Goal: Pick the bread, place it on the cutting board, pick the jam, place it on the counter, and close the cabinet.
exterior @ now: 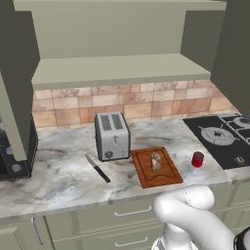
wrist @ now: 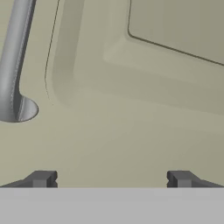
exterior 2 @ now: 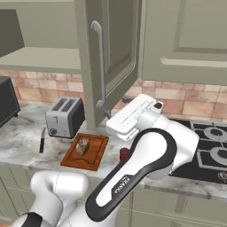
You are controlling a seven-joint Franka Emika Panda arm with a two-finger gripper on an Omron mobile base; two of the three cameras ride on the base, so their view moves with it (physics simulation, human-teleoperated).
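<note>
Close against the panelled face of the cabinet [wrist: 131, 87] door, the pincer [wrist: 111, 179] stands released, its two dark fingertips [wrist: 41, 178] spread wide apart with nothing between them; just beyond the tips lies the olive-green panel, and up the left side of the hand view runs the silver bar handle [wrist: 15, 61], its foot meeting the door beside the left tip; from the right base view the white arm [exterior 2: 146, 146] bends up from the lower left and reaches toward the open door, whose handle hangs vertically above the counter [exterior 2: 17, 146]; the hand itself is visible there above the forearm; from the left base view the cabinet stands open, its inner shelf bare; below it, on the marbled counter, the cutting board [exterior: 146, 171] lies just beside the toaster [exterior: 112, 135], with the bread [exterior: 156, 162] resting on it near its middle; the jam [exterior: 197, 159] stands upright on the counter, to the right of the board and apart from it, between board and black stovetop [exterior: 222, 139]; a black-handled knife [exterior: 97, 168] lies on the stone to the left of the board, in front of the toaster.
</note>
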